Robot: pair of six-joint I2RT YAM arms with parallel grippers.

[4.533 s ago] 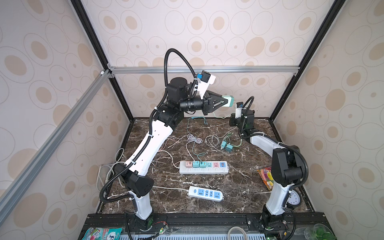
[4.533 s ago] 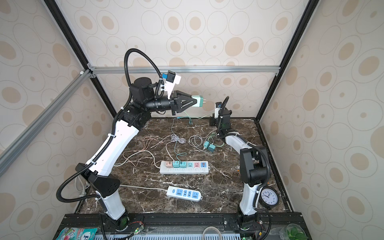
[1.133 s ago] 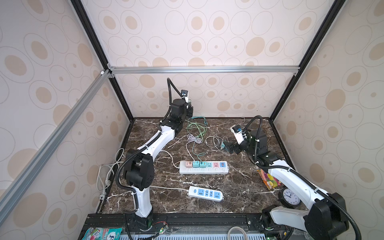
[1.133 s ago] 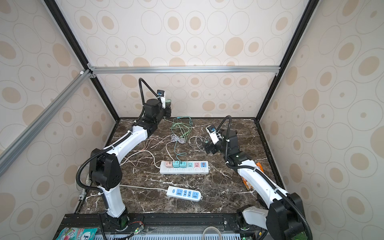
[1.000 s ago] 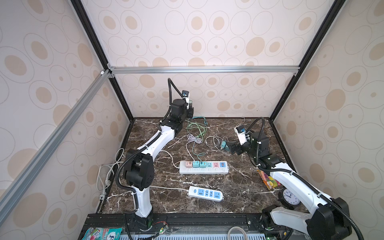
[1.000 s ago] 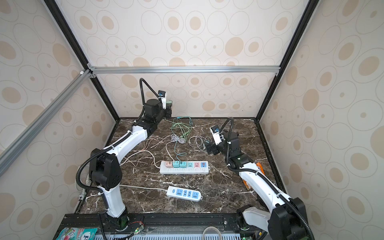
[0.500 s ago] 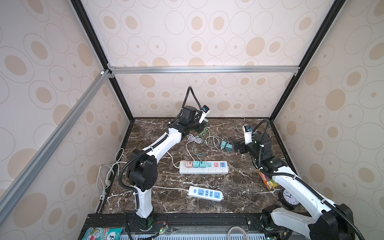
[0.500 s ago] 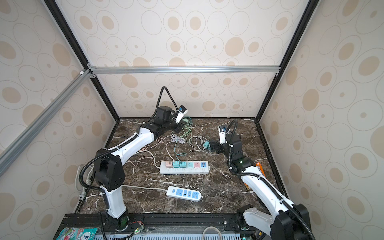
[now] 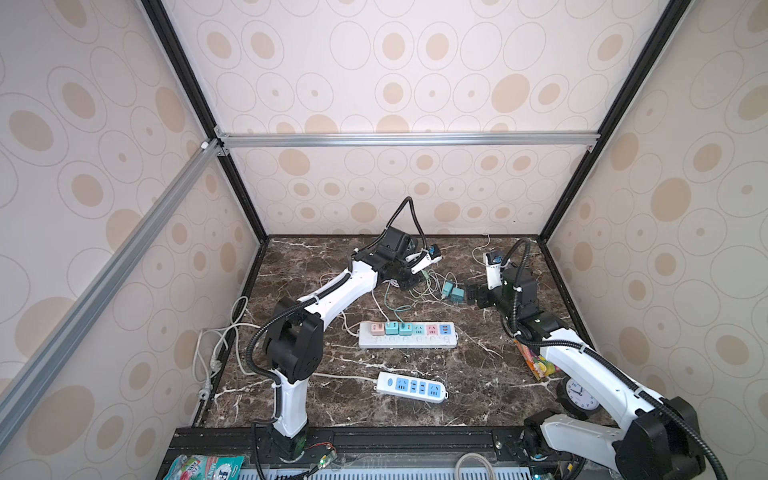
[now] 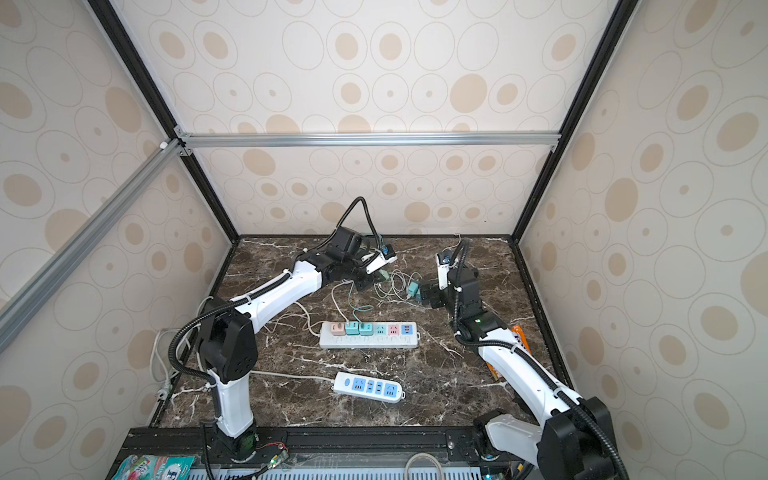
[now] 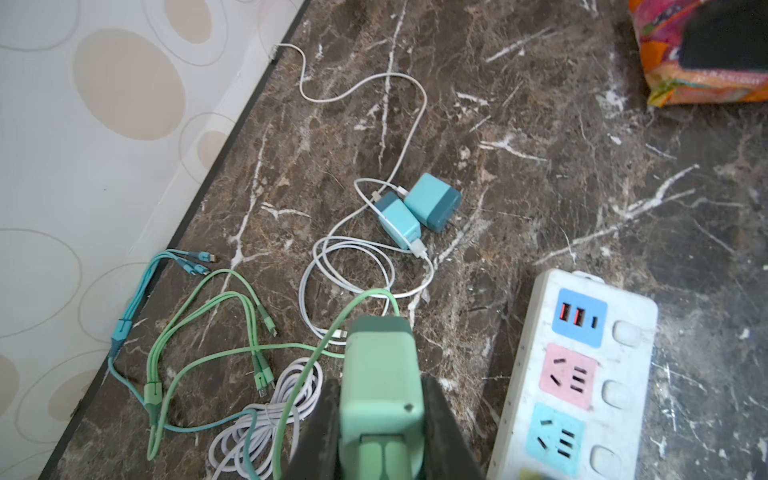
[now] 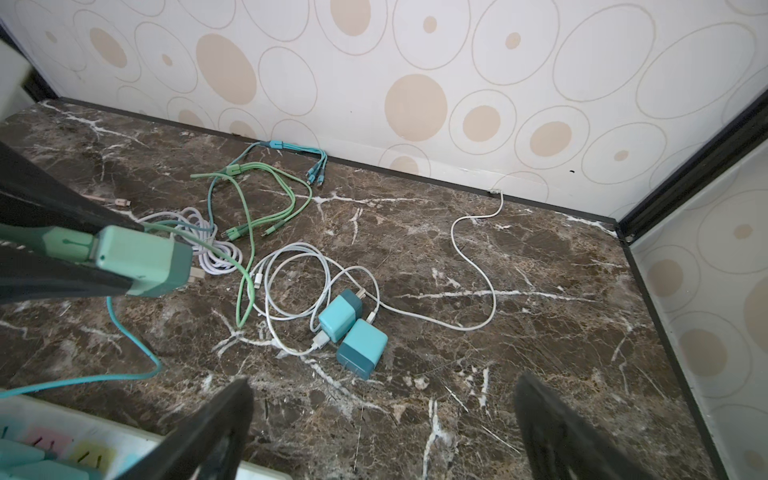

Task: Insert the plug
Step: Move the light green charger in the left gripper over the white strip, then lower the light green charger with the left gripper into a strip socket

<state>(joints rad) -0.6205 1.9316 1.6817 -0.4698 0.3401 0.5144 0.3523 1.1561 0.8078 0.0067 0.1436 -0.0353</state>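
My left gripper (image 11: 380,392) is shut on a mint-green plug (image 11: 378,365) whose green cable loops off onto the table. In both top views it hangs over the cable tangle at the back middle, gripper (image 9: 420,277) and plug (image 10: 383,274) together. The right wrist view shows the plug (image 12: 141,266) with its prongs pointing out past the fingers. The white power strip (image 9: 409,341) with coloured sockets lies in the middle; three small chargers sit in its left sockets. My right gripper (image 12: 382,395) stands open just beside two teal chargers (image 12: 351,328) lying on the table.
A second white strip with blue sockets (image 9: 411,387) lies nearer the front. Loose white, green and blue cables (image 11: 232,332) spread along the back wall. A snack packet (image 9: 536,365) and a small clock (image 9: 582,399) sit at the right edge.
My left arm has come down over the cables, still gripping the plug. The right arm has shifted slightly to the right, jaws now wide open.
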